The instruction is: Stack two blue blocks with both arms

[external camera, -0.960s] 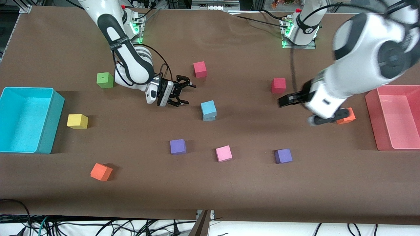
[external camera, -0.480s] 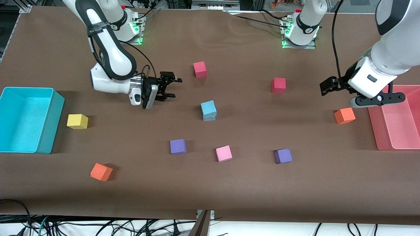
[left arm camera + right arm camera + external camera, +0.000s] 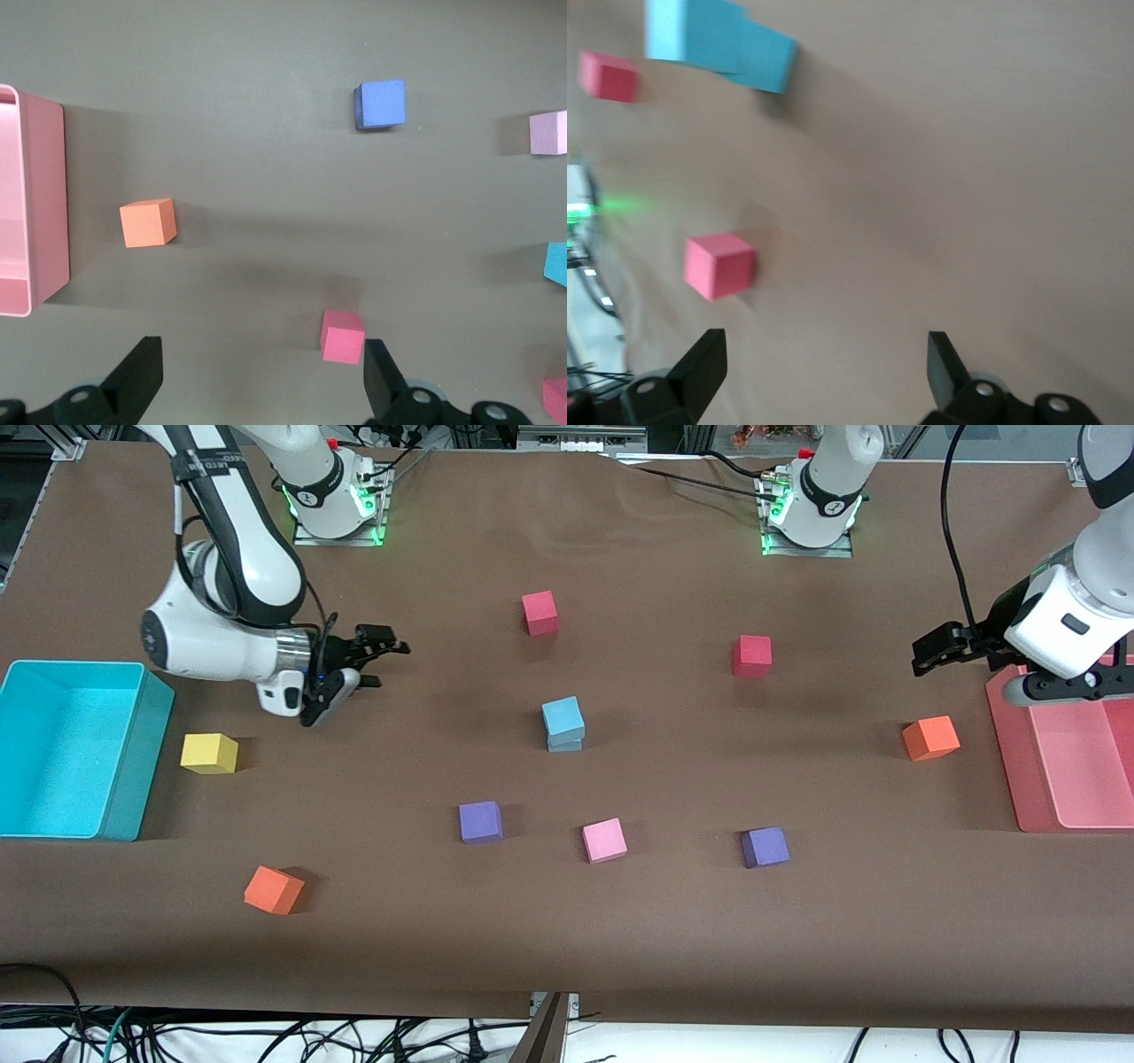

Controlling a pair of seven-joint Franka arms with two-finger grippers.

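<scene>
Cyan bin [image 3: 133,779] is sitting at the right arm's end of the table, yellow cube [image 3: 209,753] just beside it, an orange cube [image 3: 273,890] nearer the front camera. Right gripper [image 3: 376,657] is hanging in the air over bare brown table [image 3: 567,939] between the yellow cube and the blue stack, fingers [image 3: 700,363] spread wide, gripping nothing. Two blue blocks [image 3: 563,724] are sitting stacked mid-table, one on top of the other (top one slightly twisted against the lower), well apart from both grippers; also showing in the right wrist view [image 3: 718,40]. Two red cubes [image 3: 539,613] [image 3: 751,655] are lying toward the bases. Purple cube [image 3: 480,821], pink cube [image 3: 604,840] and second purple cube [image 3: 765,847] are lying in a row nearer the camera. Second orange cube [image 3: 930,738] is lying near the pink bin [image 3: 1010,779] at the left arm's end. Left gripper [image 3: 941,651] is hanging over the table beside the pink bin's edge, fingers [image 3: 142,372] spread, empty.
</scene>
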